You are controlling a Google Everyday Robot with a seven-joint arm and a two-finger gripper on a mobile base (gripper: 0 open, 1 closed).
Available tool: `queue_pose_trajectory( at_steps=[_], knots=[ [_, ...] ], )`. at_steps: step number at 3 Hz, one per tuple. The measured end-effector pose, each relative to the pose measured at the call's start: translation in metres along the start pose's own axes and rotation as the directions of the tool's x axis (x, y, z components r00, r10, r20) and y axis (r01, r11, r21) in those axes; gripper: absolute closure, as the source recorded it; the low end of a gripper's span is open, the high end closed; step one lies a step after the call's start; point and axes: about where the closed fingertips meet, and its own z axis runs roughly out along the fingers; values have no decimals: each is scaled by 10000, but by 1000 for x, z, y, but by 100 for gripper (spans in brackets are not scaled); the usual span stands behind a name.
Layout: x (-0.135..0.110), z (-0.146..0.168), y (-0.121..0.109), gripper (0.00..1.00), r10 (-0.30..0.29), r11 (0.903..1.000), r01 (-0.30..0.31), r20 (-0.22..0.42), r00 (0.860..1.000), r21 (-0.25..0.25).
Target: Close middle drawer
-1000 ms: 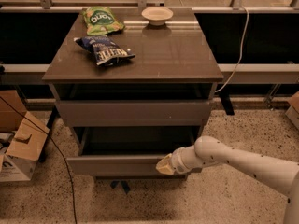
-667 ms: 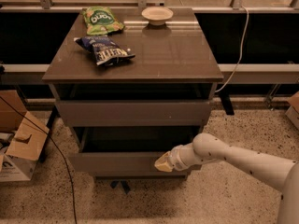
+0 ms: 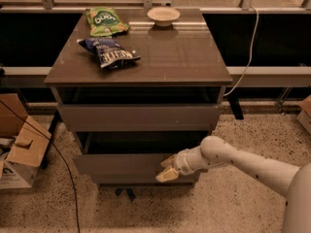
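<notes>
The middle drawer (image 3: 121, 163) is the wide dark-grey handleless front low on the cabinet (image 3: 141, 47). It stands out a little from the cabinet, with a dark gap above it. My gripper (image 3: 165, 171), tan-tipped on a white arm coming in from the right, rests against the right part of that drawer front. The drawer's inside is mostly hidden in shadow.
The upper drawer front (image 3: 138, 116) sits just above. On the cabinet top lie a green chip bag (image 3: 104, 21), a blue chip bag (image 3: 109, 52) and a white bowl (image 3: 164, 15). Cardboard boxes (image 3: 22, 144) and a cable (image 3: 63, 169) are on the floor to the left.
The middle drawer front has slid further back into the cabinet. My gripper has moved with it, slightly left and toward the cabinet.
</notes>
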Motion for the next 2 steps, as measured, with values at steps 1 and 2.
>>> queue_pose_trajectory(
  at_steps=[1,2],
  knots=[
    [0,1,1,0,12,10000,-12,12,10000,-64],
    [0,1,1,0,12,10000,-12,12,10000,-64]
  ],
)
